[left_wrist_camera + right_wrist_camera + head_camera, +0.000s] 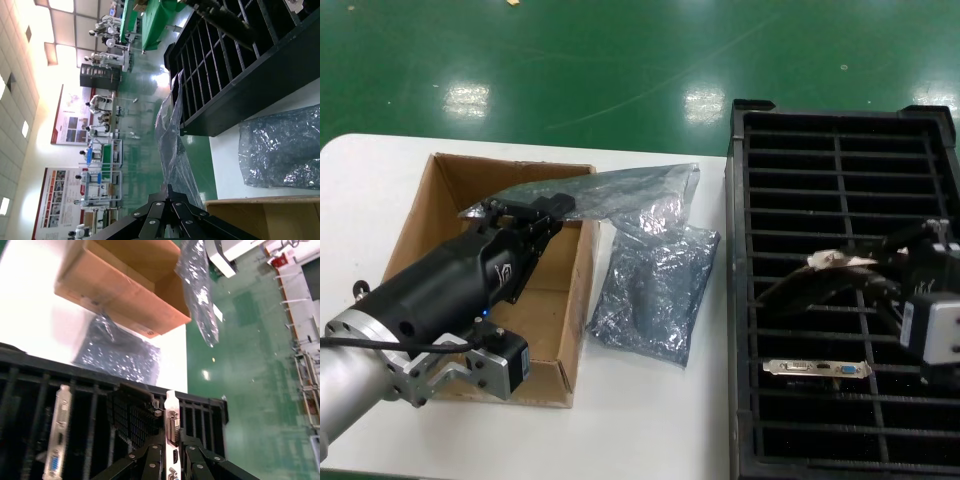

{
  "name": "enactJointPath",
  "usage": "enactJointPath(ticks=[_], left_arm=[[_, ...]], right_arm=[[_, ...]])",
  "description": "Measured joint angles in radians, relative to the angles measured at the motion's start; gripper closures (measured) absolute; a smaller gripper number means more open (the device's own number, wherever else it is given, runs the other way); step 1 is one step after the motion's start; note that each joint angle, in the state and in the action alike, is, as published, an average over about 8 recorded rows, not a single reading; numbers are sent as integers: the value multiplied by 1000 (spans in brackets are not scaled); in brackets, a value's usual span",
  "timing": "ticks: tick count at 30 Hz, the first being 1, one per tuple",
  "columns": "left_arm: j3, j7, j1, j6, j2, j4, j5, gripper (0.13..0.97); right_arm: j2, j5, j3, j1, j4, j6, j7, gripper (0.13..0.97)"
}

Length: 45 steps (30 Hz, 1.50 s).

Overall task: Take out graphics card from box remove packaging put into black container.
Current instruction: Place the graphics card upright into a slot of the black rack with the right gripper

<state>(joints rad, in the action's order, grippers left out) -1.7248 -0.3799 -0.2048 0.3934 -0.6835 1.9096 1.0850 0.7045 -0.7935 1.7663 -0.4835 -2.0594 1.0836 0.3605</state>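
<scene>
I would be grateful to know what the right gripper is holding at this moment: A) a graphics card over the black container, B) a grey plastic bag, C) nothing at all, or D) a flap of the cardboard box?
A: the right gripper is shut on a graphics card, bracket showing between its fingers, above the slots of the black container.

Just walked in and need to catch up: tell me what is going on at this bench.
The right gripper holds a graphics card by its bracket end over the black container, where another card already sits in a slot. The left gripper holds the emptied packaging above the box. A paler grey bag lies on the table between box and container.
</scene>
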Motion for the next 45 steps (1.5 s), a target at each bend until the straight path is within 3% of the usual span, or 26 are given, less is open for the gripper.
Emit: enactJointPath(ticks=[12, 45], left_arm=[[0, 0, 0, 0, 0, 0, 0, 957], [0, 0, 0, 0, 0, 0, 0, 957]], right_arm=[[-51, 105, 16, -13, 0, 53, 43, 917], [-135, 212, 50, -40, 97, 67, 19, 917]])
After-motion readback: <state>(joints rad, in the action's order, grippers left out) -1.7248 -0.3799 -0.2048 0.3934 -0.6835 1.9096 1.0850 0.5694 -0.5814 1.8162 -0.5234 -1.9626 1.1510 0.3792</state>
